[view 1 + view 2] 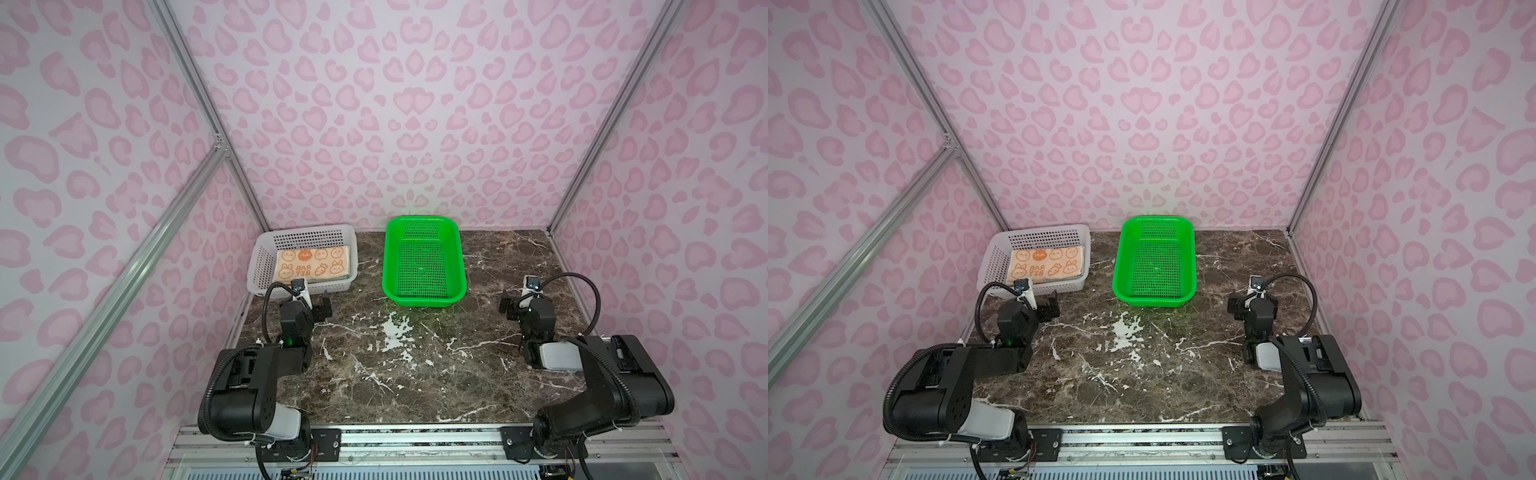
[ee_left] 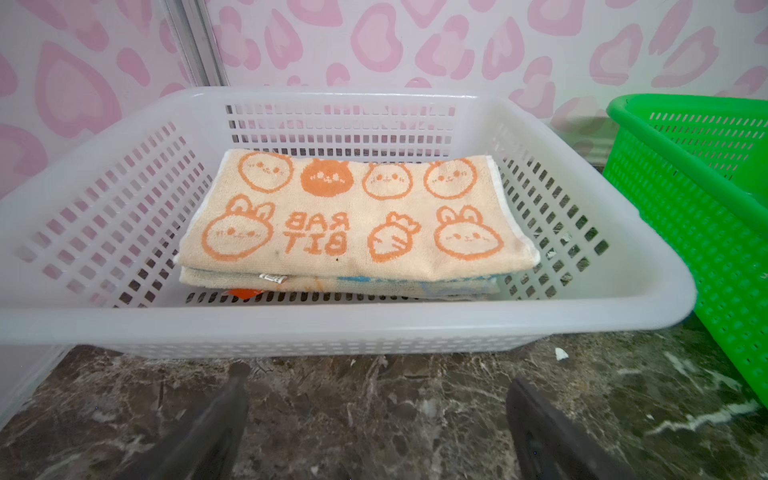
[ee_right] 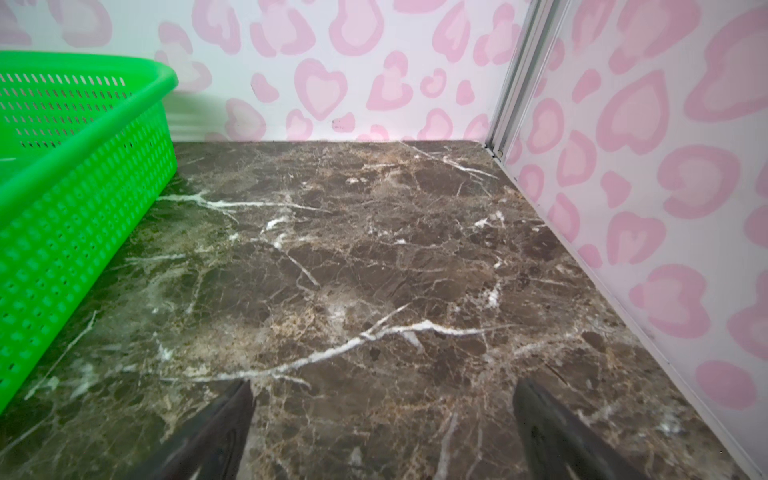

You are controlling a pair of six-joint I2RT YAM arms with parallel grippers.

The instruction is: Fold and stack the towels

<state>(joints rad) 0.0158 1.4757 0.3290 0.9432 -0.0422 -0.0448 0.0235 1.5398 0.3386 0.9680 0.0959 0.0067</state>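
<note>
The towels (image 1: 313,264) lie folded in a flat stack inside the white basket (image 1: 305,231) at the back left, seen in both top views (image 1: 1046,262). On top is a cream towel (image 2: 353,216) with orange rabbit faces and "RABBIT" letters. Beneath it show the edge of a cream towel with blue print (image 2: 415,286) and a small orange corner (image 2: 245,293). My left gripper (image 1: 313,298) (image 2: 376,378) stands open just in front of that basket, over bare marble, holding nothing. My right gripper (image 1: 521,300) (image 3: 382,386) is open over the marble at the right, also holding nothing.
An empty green basket (image 1: 422,220) stands at the back middle, right of the white one; its wall (image 3: 83,199) is left of my right gripper. The brown marble table (image 1: 415,365) stretches between the arms. Pink-patterned walls close in the back and both sides.
</note>
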